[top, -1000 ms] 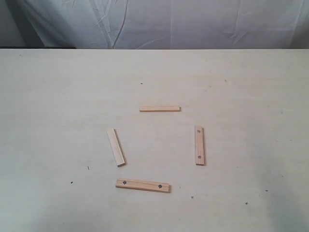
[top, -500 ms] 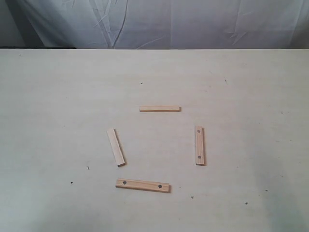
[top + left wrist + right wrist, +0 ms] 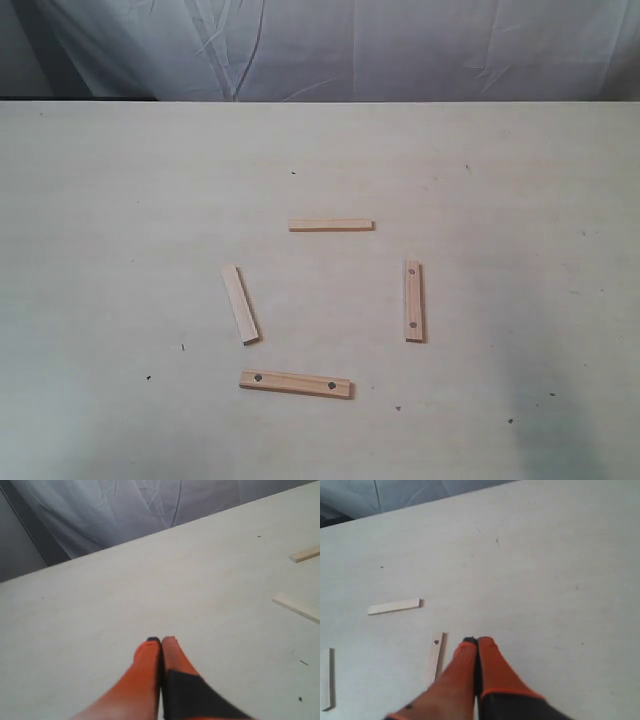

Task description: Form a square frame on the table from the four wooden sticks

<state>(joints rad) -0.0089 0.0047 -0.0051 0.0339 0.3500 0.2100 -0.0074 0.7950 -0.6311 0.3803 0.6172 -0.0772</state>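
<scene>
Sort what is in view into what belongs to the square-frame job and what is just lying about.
Belongs to the job:
far stick, left stick, right stick and near stick, lying apart, no square yet
table
left claw and right claw, both shut, empty

Just lying about:
wrinkled white cloth behind the table
tiny dark specks on the tabletop

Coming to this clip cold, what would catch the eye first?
On the table, a far stick, left stick, right stick and near stick form a loose ring, none touching; the last two show dark holes. In the wrist views, the orange left gripper and right gripper are shut, holding nothing.
</scene>
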